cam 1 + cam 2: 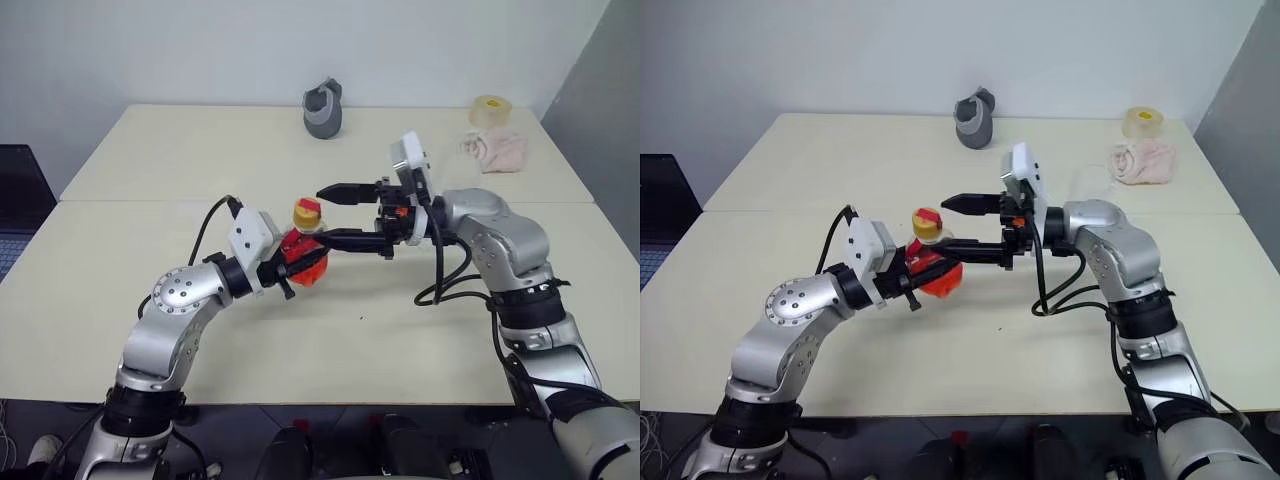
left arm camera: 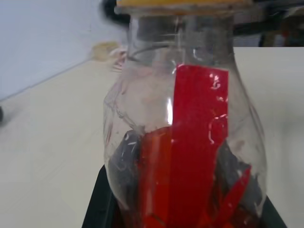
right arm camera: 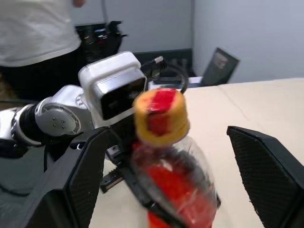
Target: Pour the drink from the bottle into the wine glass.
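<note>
Bottle (image 1: pixel 306 258), mid-frame, sits clamped in the left end effector (image 1: pixel 290 268); right end effector (image 1: pixel 338 215) gapes around the seemingly still-seated cap (image 1: pixel 307 212), so uncapping comes next.

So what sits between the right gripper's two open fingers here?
The bottle's yellowish cap stands between the right gripper's open fingers, touching neither, in the right wrist view. The left gripper holds the bottle.

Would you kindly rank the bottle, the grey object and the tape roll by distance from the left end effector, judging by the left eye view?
1. Bottle: held in the left end effector.
2. Grey object: far edge, middle.
3. Tape roll: far right corner.
</note>
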